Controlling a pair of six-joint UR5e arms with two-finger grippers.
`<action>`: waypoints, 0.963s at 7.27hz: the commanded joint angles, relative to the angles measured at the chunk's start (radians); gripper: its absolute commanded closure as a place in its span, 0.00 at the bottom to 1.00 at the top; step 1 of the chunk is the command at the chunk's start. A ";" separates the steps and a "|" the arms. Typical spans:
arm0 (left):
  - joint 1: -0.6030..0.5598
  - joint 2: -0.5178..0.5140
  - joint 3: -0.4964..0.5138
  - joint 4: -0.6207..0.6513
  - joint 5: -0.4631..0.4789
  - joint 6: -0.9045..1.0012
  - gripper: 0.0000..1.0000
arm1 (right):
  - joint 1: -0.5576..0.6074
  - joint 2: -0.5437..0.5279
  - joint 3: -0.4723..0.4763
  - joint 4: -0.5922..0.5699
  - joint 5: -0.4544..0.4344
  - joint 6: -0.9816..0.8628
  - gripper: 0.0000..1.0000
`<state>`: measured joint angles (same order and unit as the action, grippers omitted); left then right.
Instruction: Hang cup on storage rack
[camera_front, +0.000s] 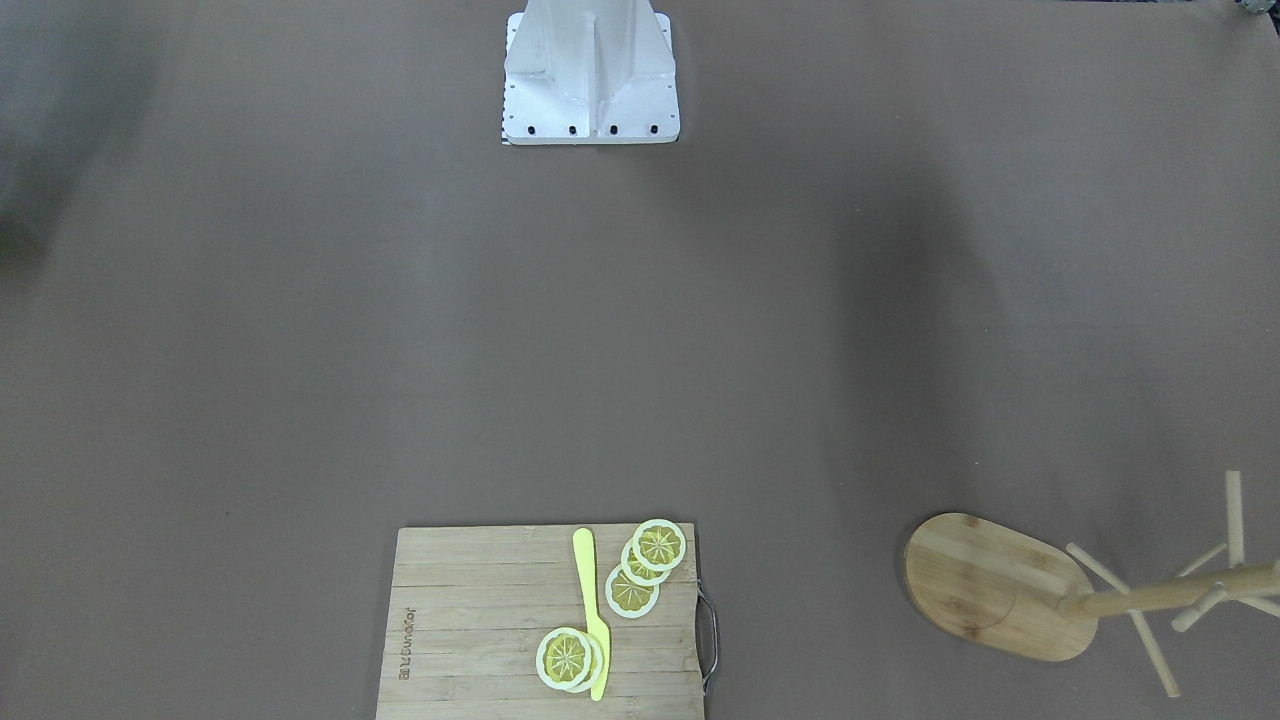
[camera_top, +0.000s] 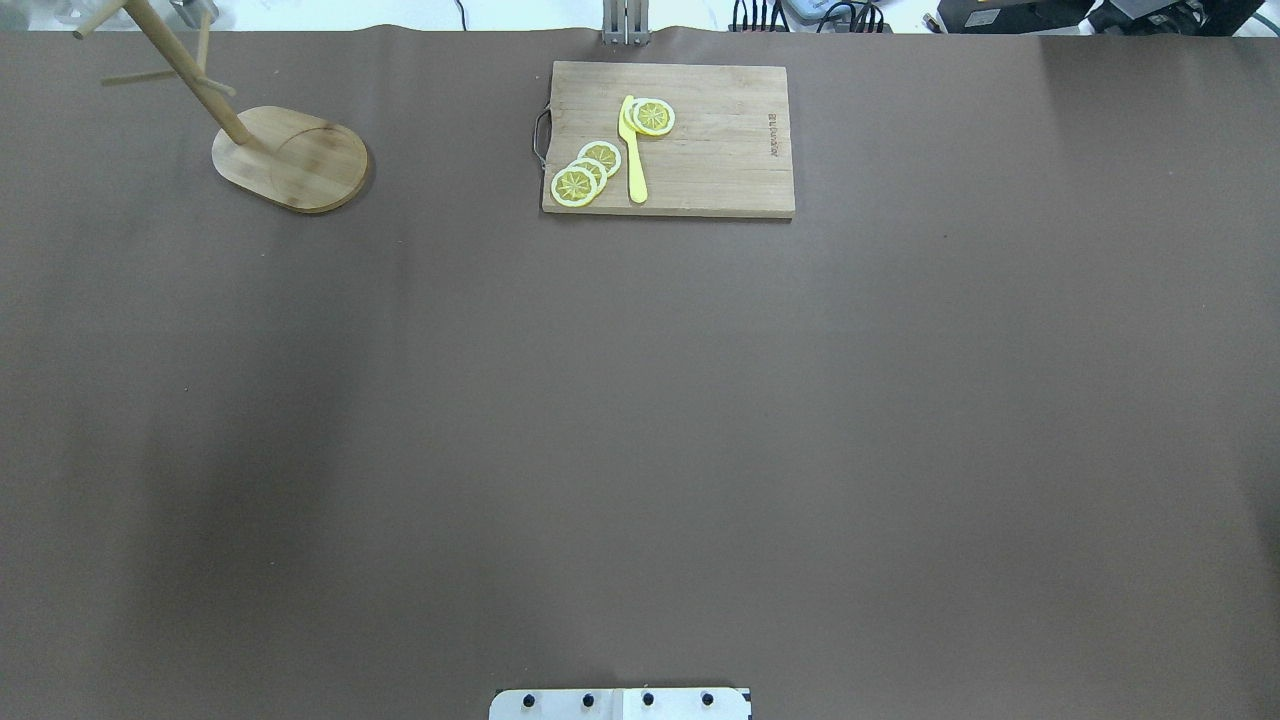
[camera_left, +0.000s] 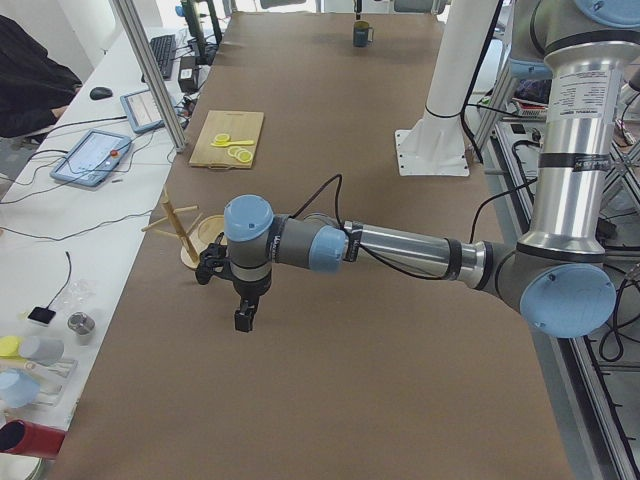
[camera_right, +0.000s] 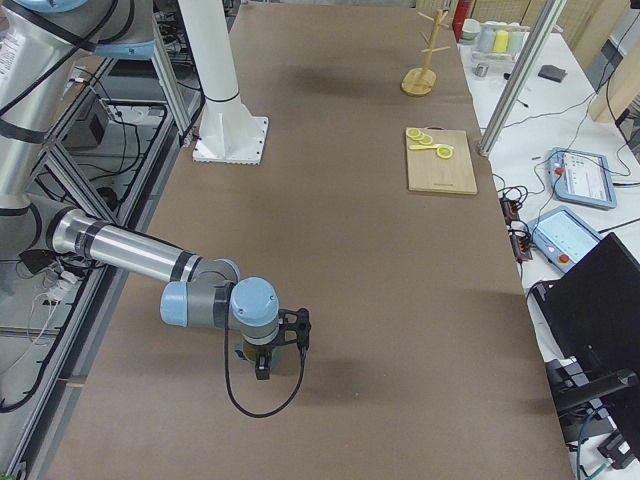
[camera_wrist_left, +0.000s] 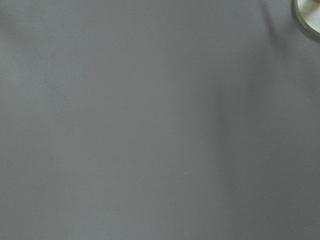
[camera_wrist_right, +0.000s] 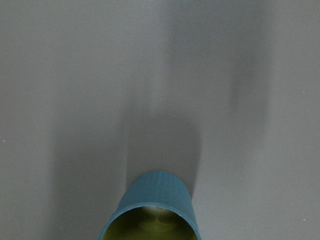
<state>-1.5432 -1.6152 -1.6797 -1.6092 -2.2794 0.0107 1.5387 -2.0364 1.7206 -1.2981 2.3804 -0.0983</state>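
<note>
Right gripper (camera_right: 262, 372): visible only in the side views, so I cannot tell whether it is open or closed. Just below it is the cup (camera_wrist_right: 156, 192), upright on the table (camera_top: 640, 400), mouth up, at the robot's right end. Left gripper (camera_left: 242, 318): finger state also unclear; it hangs over bare table near the rack (camera_top: 300, 160). The rack is well apart from the cup. Judged step: pick-up. Take the cup by its wall, leaving the handle free for hanging.
</note>
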 joint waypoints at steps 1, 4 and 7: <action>0.000 0.000 0.001 0.000 0.000 0.000 0.01 | 0.000 -0.001 -0.030 -0.001 0.003 -0.004 0.00; 0.000 0.000 0.001 -0.002 0.000 0.000 0.01 | -0.002 0.007 -0.059 -0.001 0.005 -0.053 0.00; 0.000 0.000 0.001 -0.002 0.000 0.000 0.01 | -0.015 0.010 -0.076 -0.003 0.005 -0.057 0.00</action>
<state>-1.5432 -1.6153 -1.6777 -1.6107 -2.2795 0.0107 1.5300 -2.0273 1.6503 -1.3006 2.3853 -0.1534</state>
